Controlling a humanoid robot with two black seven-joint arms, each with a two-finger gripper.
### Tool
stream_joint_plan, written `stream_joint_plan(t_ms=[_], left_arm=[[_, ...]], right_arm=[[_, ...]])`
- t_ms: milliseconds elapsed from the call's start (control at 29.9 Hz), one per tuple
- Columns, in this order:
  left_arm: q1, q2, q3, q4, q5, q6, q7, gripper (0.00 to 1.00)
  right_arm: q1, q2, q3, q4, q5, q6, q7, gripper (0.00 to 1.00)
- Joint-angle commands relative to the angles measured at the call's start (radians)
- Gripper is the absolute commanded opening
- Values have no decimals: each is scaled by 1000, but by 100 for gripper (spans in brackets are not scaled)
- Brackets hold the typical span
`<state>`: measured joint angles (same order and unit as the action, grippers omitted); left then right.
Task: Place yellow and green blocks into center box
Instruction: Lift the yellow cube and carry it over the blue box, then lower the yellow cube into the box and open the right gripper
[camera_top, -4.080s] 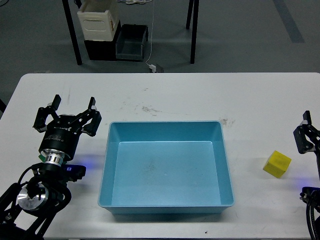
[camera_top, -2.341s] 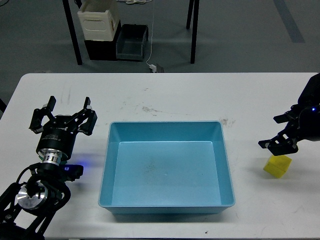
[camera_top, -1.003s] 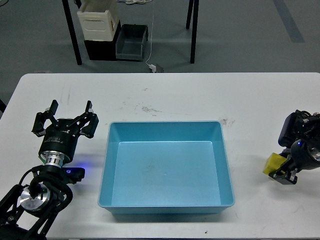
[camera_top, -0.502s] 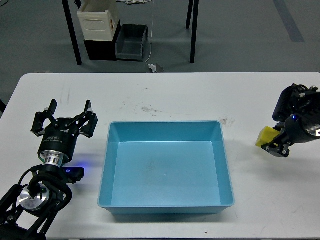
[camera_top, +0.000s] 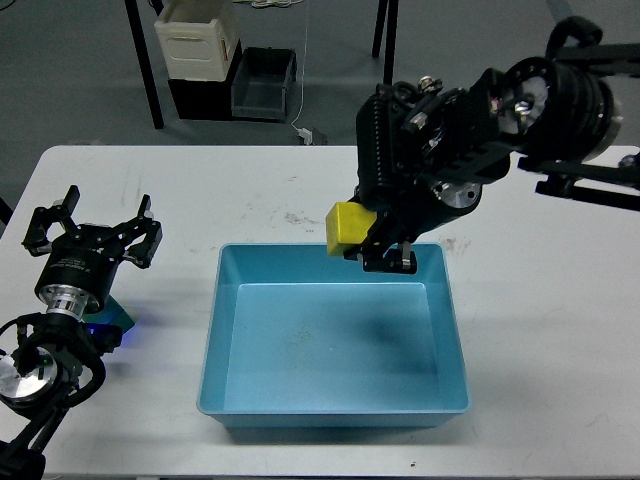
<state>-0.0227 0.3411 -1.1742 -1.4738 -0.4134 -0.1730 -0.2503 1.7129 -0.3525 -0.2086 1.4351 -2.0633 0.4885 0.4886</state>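
Observation:
My right gripper hangs over the far rim of the light-blue tray and is shut on the yellow block, which it holds above the tray's far edge. The tray's inside is bare. My left gripper is open and empty above the table, left of the tray. A small green patch, the green block, shows just below it beside the left arm's wrist, mostly hidden by the arm.
The white table carries the tray in its middle. Beyond the far edge, on the floor, stand a cream-white bin and a dark grey crate between black table legs.

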Motion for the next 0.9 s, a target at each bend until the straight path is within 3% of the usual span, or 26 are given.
stream_joint_plan(t_ms=[0, 167, 234, 334, 435, 569, 669, 769, 870], left_arm=[[-13, 74, -13, 0, 4, 4, 2, 100], [-25, 195, -24, 6, 8, 50, 6, 100], [-29, 258, -18, 16, 13, 69, 6, 100], [-34, 346, -15, 33, 101, 70, -9, 100], [-39, 368, -34, 46, 315, 76, -55, 100], [-56, 409, -47, 67, 548, 78, -141, 100], [-57, 462, -48, 67, 727, 40, -238, 100], [-74, 527, -48, 66, 965, -46, -238, 100], [-114, 582, -45, 59, 1245, -111, -238, 99]], right_arm=[[-61, 84, -58, -51, 3, 0, 0, 9], [-173, 167, -61, -146, 0, 0, 0, 16], [-217, 188, -57, -185, 0, 0, 0, 27], [-265, 222, -49, -216, 5, 0, 0, 69], [-291, 228, -49, -216, 5, 0, 0, 96], [-308, 216, -32, -216, 8, 0, 0, 98], [-325, 163, 50, -216, 18, 0, 0, 98], [-407, 98, 159, -216, 95, -115, 0, 98], [-546, 55, 320, -208, 160, -311, 0, 98]])
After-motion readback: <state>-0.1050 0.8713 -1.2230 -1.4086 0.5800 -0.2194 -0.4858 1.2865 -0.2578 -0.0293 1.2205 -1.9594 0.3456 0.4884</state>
